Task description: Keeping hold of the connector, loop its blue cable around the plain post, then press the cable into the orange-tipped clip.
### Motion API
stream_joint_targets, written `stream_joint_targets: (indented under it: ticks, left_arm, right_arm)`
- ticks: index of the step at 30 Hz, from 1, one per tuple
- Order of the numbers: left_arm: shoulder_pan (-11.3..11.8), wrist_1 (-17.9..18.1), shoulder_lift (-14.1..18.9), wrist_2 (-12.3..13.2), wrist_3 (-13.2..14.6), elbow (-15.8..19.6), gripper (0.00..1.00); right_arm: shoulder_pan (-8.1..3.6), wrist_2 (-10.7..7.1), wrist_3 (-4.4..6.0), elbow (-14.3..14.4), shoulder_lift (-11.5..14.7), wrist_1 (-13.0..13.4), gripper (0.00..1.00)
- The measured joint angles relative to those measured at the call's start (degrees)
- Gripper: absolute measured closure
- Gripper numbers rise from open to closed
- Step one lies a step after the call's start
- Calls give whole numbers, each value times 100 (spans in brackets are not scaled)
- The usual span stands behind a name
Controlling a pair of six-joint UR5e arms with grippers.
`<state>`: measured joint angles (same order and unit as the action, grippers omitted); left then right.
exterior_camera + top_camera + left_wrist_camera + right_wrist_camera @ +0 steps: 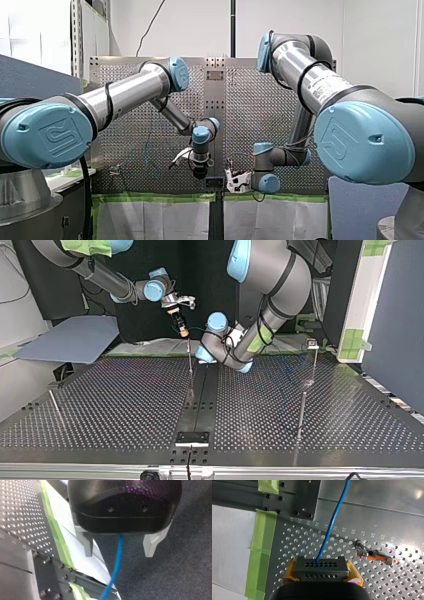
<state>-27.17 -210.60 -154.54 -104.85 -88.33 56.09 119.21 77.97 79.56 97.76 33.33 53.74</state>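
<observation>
Pinching the stiff connector point(321, 566), my right pincer point(322, 573) grips its sides. Seemingly limp, light blue cable point(332, 522) passes through my spread left pincer point(119, 552)

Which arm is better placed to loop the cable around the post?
Right, probably: my right pincer is shut on the connector over the table; my left pincer is open past its edge, blue cable ungripped.
</observation>
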Motion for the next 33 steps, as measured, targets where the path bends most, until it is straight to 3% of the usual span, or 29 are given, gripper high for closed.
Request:
stream_joint_targets:
  ticks: [20,33]
  left_arm:
    - [99,237,-42,-119,-4,234,1]
    - [112,194,-544,-222,45,195,1]
  right_arm:
    - [13,0,-6,-3,-1,5,100]
    - [16,0,-5,-3,-2,22,100]
